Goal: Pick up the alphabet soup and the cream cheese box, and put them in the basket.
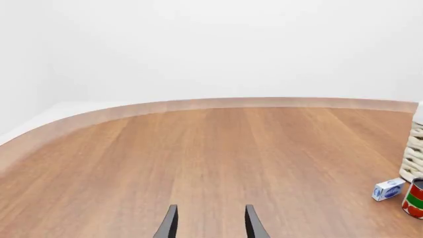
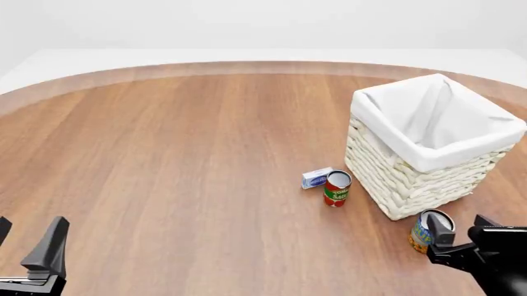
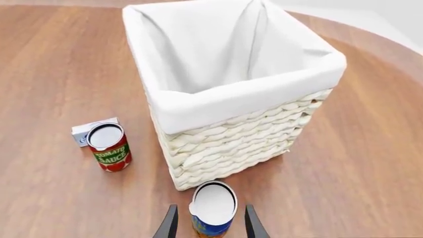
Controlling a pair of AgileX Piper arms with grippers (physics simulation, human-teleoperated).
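A: Since the soup (image 3: 213, 208) stands on the bench (image 2: 181, 172) by the basket (image 3: 231, 144), where's your right end effector (image 3: 209, 225)?
B: Fingers spread short of it, nothing clamped yet. Left end effector (image 1: 209, 223) spread too, holding nothing; box (image 2: 316, 178) sits by the tomato can (image 2: 337, 188).

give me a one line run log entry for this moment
right tool: open, short of blue-and-orange alphabet soup can | left tool: open, idle | pale blue cream cheese box: on table | white wicker basket: empty

Bright even light (soft shadows), sharp renders.
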